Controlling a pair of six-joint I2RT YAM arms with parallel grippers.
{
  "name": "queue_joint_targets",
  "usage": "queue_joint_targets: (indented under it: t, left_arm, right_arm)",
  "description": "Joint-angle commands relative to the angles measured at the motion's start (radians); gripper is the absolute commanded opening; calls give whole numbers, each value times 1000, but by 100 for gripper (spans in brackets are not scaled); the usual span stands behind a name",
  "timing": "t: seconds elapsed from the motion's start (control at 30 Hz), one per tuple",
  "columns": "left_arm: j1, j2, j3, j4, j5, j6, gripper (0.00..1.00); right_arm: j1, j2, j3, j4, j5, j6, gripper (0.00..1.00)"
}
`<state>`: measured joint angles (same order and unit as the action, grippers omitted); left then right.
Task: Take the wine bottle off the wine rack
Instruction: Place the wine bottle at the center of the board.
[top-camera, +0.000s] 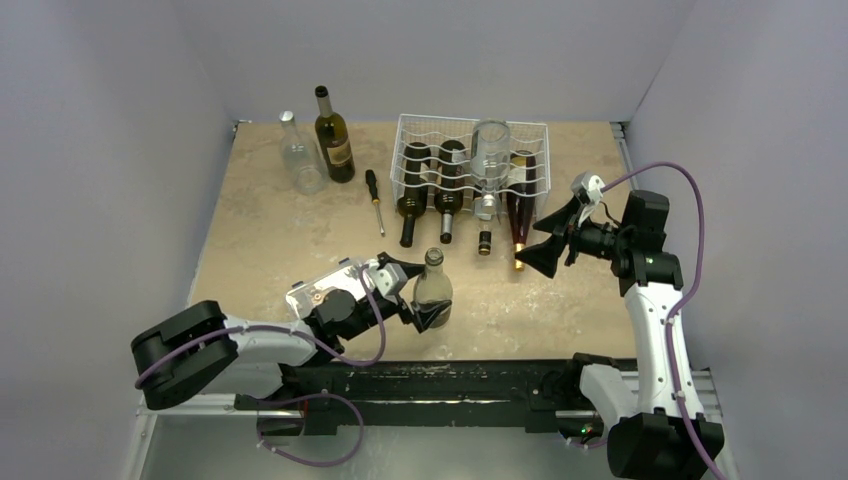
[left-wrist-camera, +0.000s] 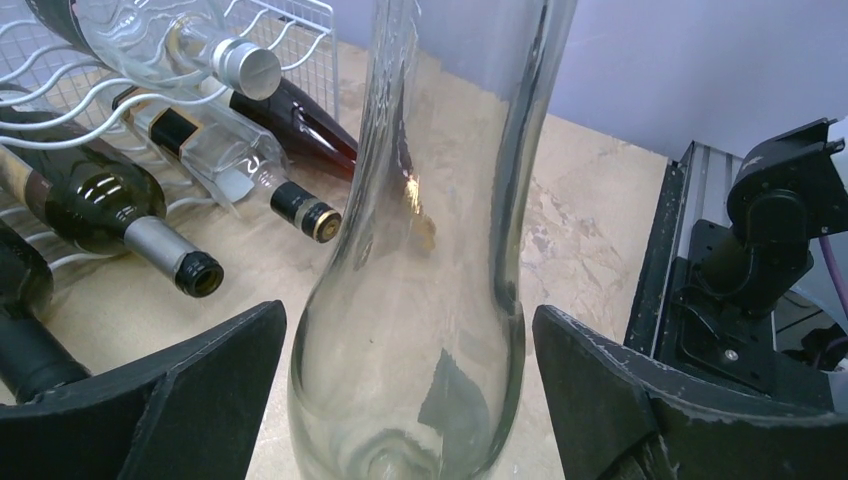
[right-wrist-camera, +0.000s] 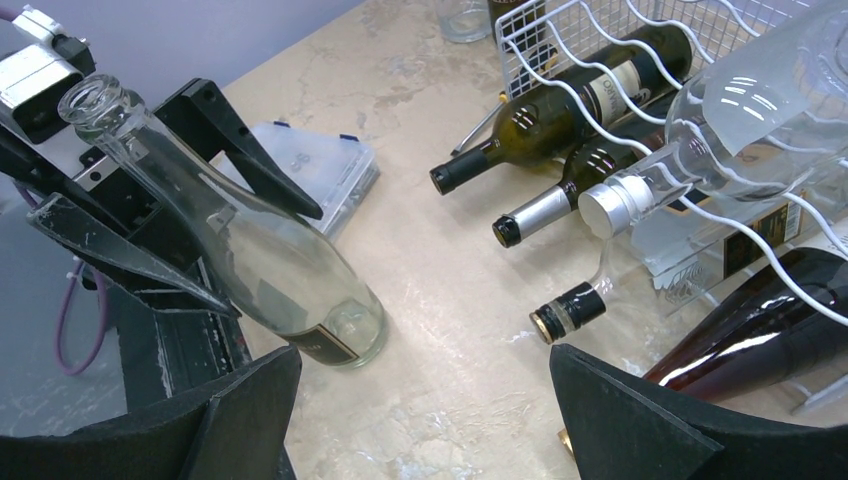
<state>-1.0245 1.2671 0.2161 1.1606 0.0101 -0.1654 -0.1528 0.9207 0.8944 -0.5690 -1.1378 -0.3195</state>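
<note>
No words, brands or numbers can be read anywhere. A pale label (right-wrist-camera: 612, 88) on the dark bottle (right-wrist-camera: 560, 115) lying in the wine rack (top-camera: 440, 120) carries print too blurred to make out. The tan label (top-camera: 339, 153) on the upright dark bottle (top-camera: 333, 135) and the dark band (right-wrist-camera: 322, 345) at the clear wine bottle's (right-wrist-camera: 265, 265) foot are equally illegible.
</note>
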Motion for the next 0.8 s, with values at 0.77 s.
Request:
queue_joint_targets:
  t: [0.77]
  left_arm:
    - [-6, -464, 261, -772, -24, -78, 100]
  right_arm:
    - [-5, -16, 5, -4, 26, -29, 99]
